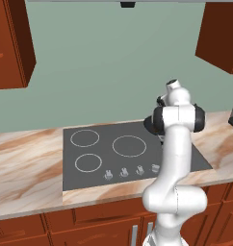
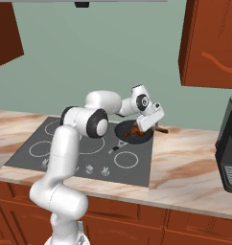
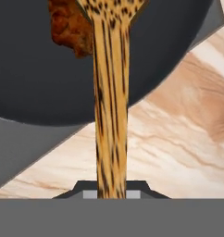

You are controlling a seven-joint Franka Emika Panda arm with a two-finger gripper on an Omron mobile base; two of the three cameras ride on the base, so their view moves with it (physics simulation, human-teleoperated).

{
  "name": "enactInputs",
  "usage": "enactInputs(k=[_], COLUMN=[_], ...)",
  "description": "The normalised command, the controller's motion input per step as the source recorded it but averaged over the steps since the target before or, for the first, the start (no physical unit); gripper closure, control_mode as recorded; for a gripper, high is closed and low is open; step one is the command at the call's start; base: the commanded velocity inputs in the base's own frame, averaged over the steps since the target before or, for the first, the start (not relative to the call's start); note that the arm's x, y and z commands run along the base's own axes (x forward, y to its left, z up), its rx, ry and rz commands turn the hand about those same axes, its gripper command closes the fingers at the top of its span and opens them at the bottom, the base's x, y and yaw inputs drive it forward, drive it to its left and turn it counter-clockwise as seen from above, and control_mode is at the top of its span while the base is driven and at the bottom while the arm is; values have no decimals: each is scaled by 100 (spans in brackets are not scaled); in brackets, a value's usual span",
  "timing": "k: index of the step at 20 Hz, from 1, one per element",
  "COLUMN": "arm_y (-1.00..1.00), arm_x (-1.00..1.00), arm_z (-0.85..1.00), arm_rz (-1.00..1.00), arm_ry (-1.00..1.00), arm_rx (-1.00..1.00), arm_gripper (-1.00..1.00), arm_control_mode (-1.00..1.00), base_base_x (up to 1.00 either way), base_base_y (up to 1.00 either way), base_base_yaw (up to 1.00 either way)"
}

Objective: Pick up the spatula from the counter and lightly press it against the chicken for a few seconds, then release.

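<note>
A wooden spatula (image 3: 110,115) with a speckled grain runs up from my gripper (image 3: 111,190), which is shut on its handle. Its blade (image 3: 111,5) lies over the edge of the brown chicken piece (image 3: 67,25) inside the black pan (image 3: 35,78); whether it touches, I cannot tell. From the right base view, my gripper (image 2: 149,119) tilts down over the pan (image 2: 132,135) at the cooktop's back right, with the chicken (image 2: 132,129) under it. The spatula's handle end (image 2: 162,129) sticks out to the right. My arm hides most of the pan (image 1: 149,124) in the left base view.
The dark cooktop (image 2: 65,143) has ring burners and several knobs (image 2: 96,169) along its front. Marble counter (image 2: 185,162) stretches to the right, up to a black appliance (image 2: 228,153). Wooden wall cabinets (image 2: 209,43) hang above.
</note>
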Motion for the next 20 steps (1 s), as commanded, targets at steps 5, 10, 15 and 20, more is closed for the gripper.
enactInputs(k=[5,10,15,20], arm_y=[0,13,37,23], arm_x=[-39,-49,-62,-61], arm_z=[74,28,-6,20], arm_rz=[16,20,20,19], arm_ry=[-13,-19,-38,-46], arm_rx=[1,0,0,0], arm_gripper=[100,100,100,100], arm_control_mode=[-100,-100,-100,-100], base_base_x=[0,0,0,0], base_base_y=[0,0,0,0], base_base_yaw=[0,0,0,0])
